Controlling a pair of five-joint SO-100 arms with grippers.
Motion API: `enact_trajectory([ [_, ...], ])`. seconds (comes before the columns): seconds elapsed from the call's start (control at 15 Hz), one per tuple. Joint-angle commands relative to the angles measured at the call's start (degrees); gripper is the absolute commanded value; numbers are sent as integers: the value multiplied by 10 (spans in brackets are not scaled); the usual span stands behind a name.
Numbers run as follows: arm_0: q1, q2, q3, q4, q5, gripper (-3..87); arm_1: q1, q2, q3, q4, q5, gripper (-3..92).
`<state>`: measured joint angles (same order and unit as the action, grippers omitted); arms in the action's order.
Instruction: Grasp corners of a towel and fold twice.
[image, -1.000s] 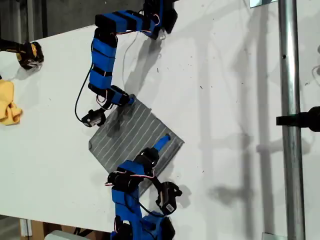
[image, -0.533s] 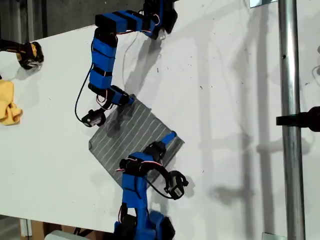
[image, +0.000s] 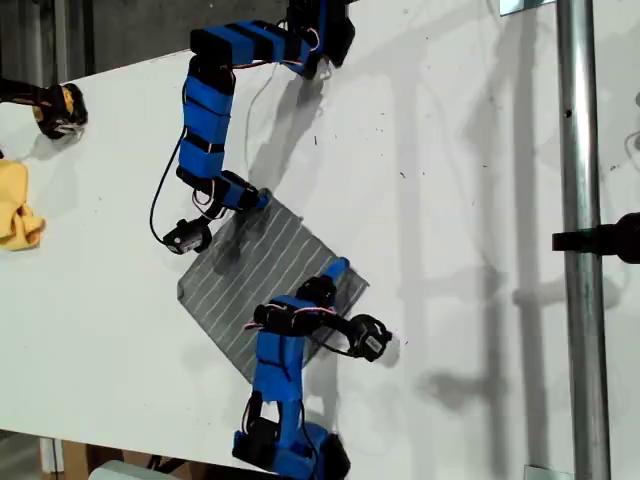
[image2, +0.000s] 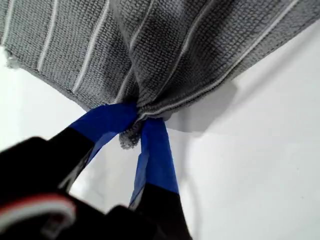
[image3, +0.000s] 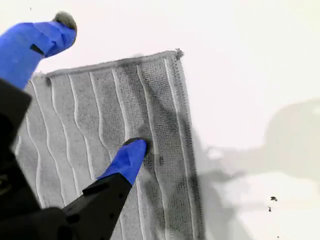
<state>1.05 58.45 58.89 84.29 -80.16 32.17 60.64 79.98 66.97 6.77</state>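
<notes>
Trouble looked likeliest at my second claw (image3: 100, 95). The towel (image: 262, 262) lay flat on the white worktop (image: 460, 200), turned like a diamond in the exterior view, between the two arms. My first claw (image2: 132, 127) was clamped on one corner of it, cloth bunched tight between the blue fingers (image2: 155, 145), which seemed a sound hold. My second claw stood with its jaws apart: one fingertip pressed on the fabric inside the hem, the other up in the air, and the nearest free corner (image3: 177, 53) lay beyond both. Closing from there would probably have pinched a ridge mid-cloth, or nothing, instead of the corner. If one arm then lifted with only one corner held, the towel would likely have swung, dragged and folded crooked. The yellow cloth (image: 18, 205) sat well apart, no hazard.
</notes>
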Motion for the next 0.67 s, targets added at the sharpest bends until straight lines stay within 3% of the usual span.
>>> enact_trajectory([
  [0.0, -5, 5, 1, -3, -46, 382, -1, -1, -12, 1, -11, -1],
  [0.6, 12, -37, 12, -53, -107, 302, -4, 0, -10, 1, -14, -1],
])
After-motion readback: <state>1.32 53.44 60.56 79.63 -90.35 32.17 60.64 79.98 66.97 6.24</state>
